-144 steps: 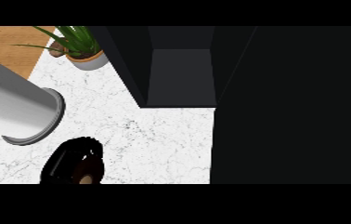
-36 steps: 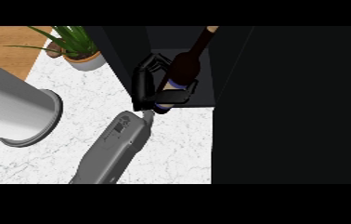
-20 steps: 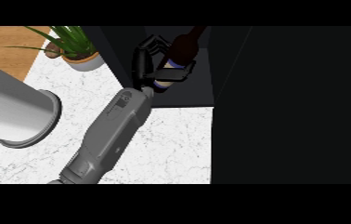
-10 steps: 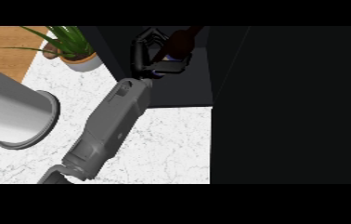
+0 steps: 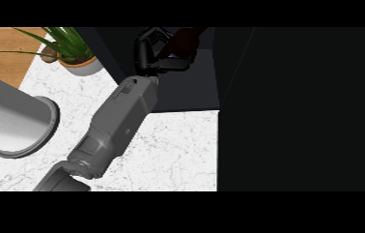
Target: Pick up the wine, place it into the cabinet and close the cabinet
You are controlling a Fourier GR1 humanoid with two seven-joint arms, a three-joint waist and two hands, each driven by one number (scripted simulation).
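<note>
While our left hand [image 5: 153, 50] curls round the dark glass wine bottle [image 5: 184, 41] inside the open dark cabinet [image 5: 192, 89], releasing it and closing the door remain.

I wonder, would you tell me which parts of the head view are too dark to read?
Head view: the cabinet is nearly black, so the wine in the left hand barely stands out; the counter and plant are brightly lit.
</note>
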